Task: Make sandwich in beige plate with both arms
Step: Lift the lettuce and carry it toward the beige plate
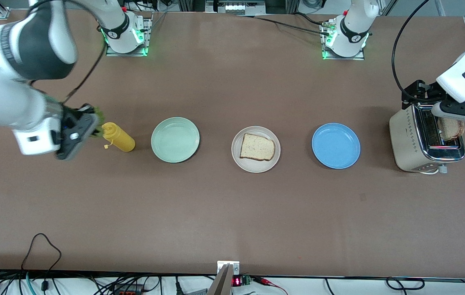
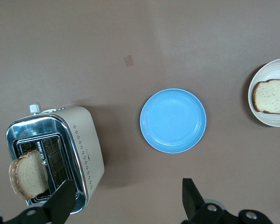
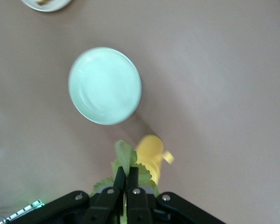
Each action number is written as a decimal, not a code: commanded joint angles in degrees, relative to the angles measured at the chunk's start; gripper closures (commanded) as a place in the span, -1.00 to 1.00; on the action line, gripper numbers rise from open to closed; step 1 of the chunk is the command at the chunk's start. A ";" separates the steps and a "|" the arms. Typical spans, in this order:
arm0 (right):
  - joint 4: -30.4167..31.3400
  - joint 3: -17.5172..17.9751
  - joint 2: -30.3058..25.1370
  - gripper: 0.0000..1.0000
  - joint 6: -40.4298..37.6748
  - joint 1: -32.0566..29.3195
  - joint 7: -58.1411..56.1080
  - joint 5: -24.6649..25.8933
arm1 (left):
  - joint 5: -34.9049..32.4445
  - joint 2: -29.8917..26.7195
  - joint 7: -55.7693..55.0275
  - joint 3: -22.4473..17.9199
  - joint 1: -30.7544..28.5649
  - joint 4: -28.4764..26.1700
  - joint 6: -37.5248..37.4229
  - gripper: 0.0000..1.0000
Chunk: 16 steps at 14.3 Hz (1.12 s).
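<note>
Beige and round, with a raised rim, the plate (image 1: 256, 164) sat at mid-table, between a mint-green plate (image 1: 175, 139) and a blue plate (image 1: 336, 146). One square tan bread slice (image 1: 257, 147) with brown crust lay flat on it. A second slice (image 1: 451, 128) stood up out of the toaster (image 1: 412, 141) at the left arm's end, with the left claw (image 2: 126, 198) above it, fingers wide apart. The right claw (image 3: 126, 182) hung over the yellow bottle (image 1: 118, 137), clamped on a ruffled green lettuce leaf (image 3: 124, 157).
</note>
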<state>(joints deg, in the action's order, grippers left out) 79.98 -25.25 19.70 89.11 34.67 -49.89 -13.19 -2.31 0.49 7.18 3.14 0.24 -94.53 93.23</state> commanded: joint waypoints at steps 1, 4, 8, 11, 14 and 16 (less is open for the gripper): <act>-2.89 -0.59 0.42 1.00 -0.34 6.01 -0.47 -3.58 | -0.06 0.30 0.20 0.03 -0.15 0.92 -0.50 -1.00; -4.04 -0.59 3.59 1.00 3.86 10.58 2.85 -7.98 | -0.06 0.30 0.29 0.03 -0.06 0.92 -0.50 -1.00; -4.04 -0.50 9.38 1.00 15.62 17.52 5.23 -8.17 | -0.06 0.30 0.20 0.11 -0.06 0.92 -0.50 -1.00; -4.30 0.02 13.78 1.00 25.39 19.99 6.82 -9.91 | 0.03 0.30 -0.15 0.29 -0.06 0.92 -0.50 -1.00; -6.14 2.57 18.26 1.00 30.75 20.44 9.62 -12.47 | 0.03 0.30 -0.06 0.29 -0.06 0.92 -0.59 -1.00; -7.55 4.59 21.33 1.00 35.05 20.61 12.17 -12.47 | 0.03 0.30 0.02 0.12 -0.06 0.92 -0.50 -1.00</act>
<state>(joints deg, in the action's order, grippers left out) 76.13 -22.17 37.43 121.47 55.47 -40.42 -24.66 -2.31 0.49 7.18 3.20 0.28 -94.53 93.23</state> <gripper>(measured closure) 0.965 0.000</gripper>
